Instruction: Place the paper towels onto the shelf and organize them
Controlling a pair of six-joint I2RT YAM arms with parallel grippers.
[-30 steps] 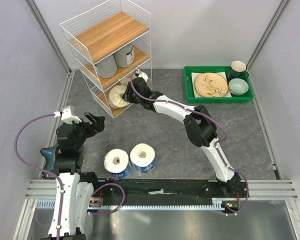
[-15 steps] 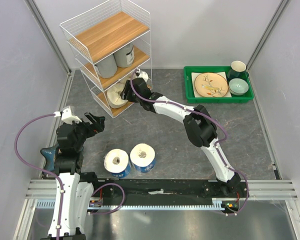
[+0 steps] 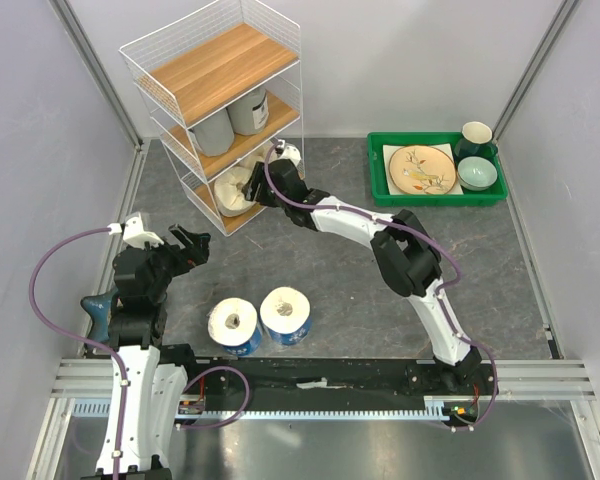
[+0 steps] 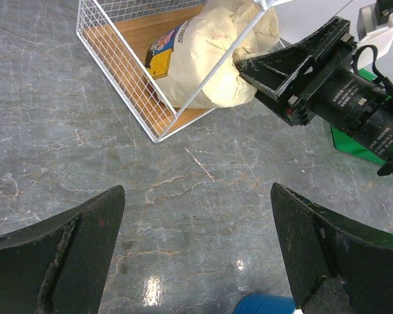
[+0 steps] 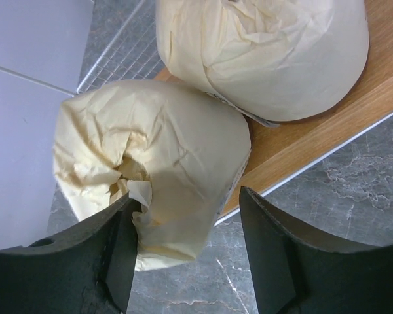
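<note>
The shelf point(image 3: 220, 65) stands at the back left, with two grey paper towels point(image 3: 212, 132) on its middle tier. In the right wrist view two cream rolls lie on the bottom tier point(image 5: 340, 124). The far one point(image 5: 262, 52) rests fully on the wood, while the near one point(image 5: 164, 163) overhangs the front edge. My right gripper point(image 5: 187, 216) is open around that near roll: the left finger touches it and the right finger stands apart. Two blue-wrapped rolls point(image 3: 233, 325) point(image 3: 285, 315) stand on the table near the arms. My left gripper point(image 4: 196, 216) hangs open over bare table.
A green tray point(image 3: 438, 200) at the back right holds a plate, a bowl and a dark cup. Grey walls close in both sides. The right arm point(image 3: 410, 260) arches across the middle of the table toward the shelf point(image 4: 131, 72).
The right gripper's jaws have spread apart and let go of the near cream roll on the bottom tier. The left arm has not moved.
</note>
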